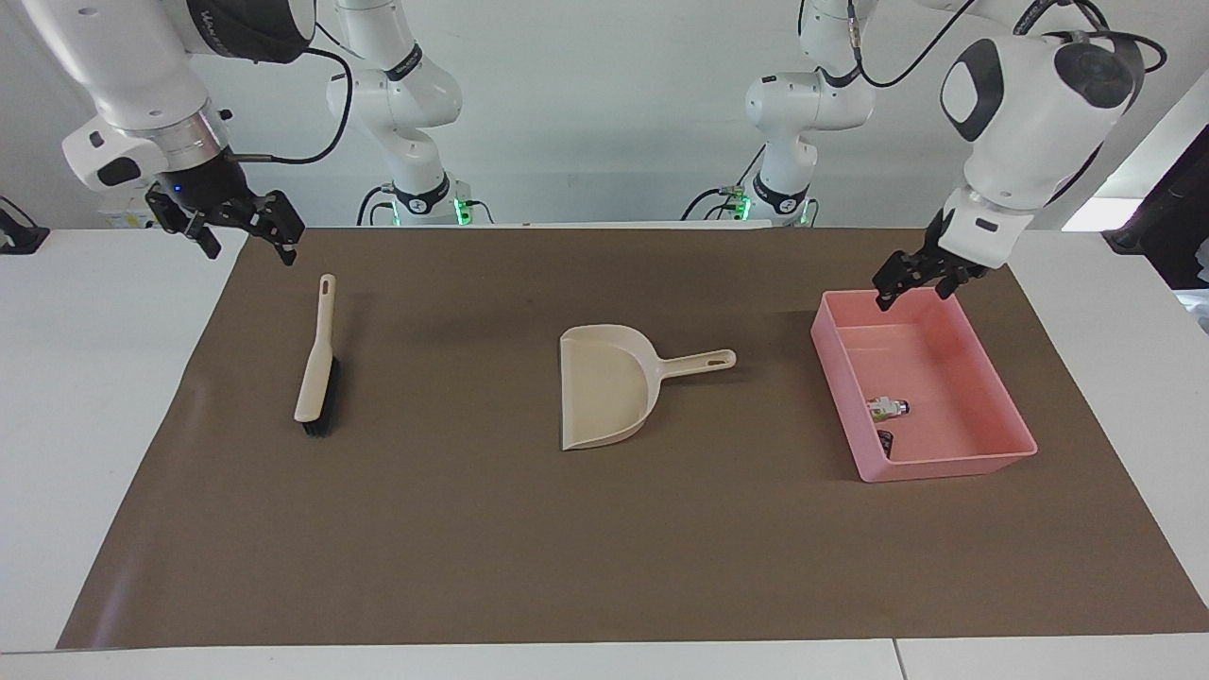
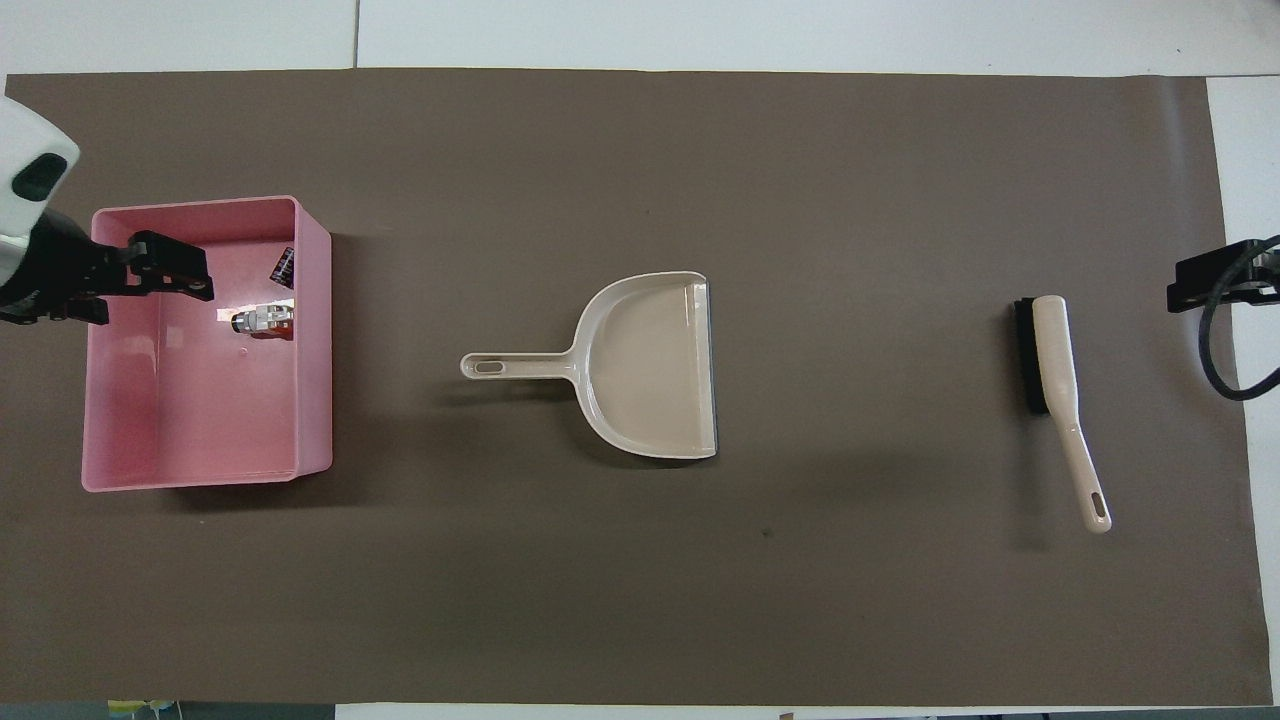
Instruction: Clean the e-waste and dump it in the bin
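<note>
Hanging open over the pink bin, the left claw (image 1: pixel 914 286) holds nothing. Two e-waste bits (image 1: pixel 886 408) lie inside, below it. The right claw (image 1: pixel 247 233), open too, waits above the brush (image 1: pixel 317 370).

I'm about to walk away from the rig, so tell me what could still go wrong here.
1. The left tool hangs open over the bin; dropping from there, it could clip the rim and tip the bin.
2. Both scraps lie in the bin close to one wall, so a knock might spill them.
3. The right tool waits open above the brush; descending, it might nudge it.
</note>
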Robot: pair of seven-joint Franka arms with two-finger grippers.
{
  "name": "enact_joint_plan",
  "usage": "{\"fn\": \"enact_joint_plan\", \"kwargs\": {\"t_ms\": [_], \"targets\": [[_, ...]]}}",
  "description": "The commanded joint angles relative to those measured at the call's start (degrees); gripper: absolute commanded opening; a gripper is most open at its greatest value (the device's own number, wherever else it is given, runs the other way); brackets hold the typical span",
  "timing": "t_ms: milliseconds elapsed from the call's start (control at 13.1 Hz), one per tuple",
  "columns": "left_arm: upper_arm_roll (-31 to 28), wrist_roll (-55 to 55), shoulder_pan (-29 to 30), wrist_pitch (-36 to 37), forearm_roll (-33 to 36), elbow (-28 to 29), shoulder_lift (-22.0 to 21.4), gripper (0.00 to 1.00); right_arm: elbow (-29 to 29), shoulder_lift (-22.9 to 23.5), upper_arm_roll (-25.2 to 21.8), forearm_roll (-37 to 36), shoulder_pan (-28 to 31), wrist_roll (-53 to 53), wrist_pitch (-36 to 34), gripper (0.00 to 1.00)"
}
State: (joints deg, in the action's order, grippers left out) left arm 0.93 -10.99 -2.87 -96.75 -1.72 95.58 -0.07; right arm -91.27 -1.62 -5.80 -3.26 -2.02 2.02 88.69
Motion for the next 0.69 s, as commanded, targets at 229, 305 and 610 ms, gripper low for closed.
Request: {"fn": "enact_joint_plan", "kwargs": {"t_ms": [229, 305, 610], "targets": [[0.4, 6.3, 4.0, 8.7, -1.2, -9.7, 2.3, 1.0, -1.4, -1.0, -0.1, 1.1, 0.3, -0.9, 1.0, 1.0], [0.5, 7.3, 3.9, 10.6, -0.8, -10.8, 2.4, 1.0, -1.4, -1.0, -0.1, 1.1, 0.3, -0.9, 1.0, 1.0], [0.6, 14.4, 4.2, 14.7, -0.5, -6.6, -0.9, 1.0, -0.7, -0.8, -0.2, 5.9, 0.7, -1.4, 1.0, 1.0]]}}
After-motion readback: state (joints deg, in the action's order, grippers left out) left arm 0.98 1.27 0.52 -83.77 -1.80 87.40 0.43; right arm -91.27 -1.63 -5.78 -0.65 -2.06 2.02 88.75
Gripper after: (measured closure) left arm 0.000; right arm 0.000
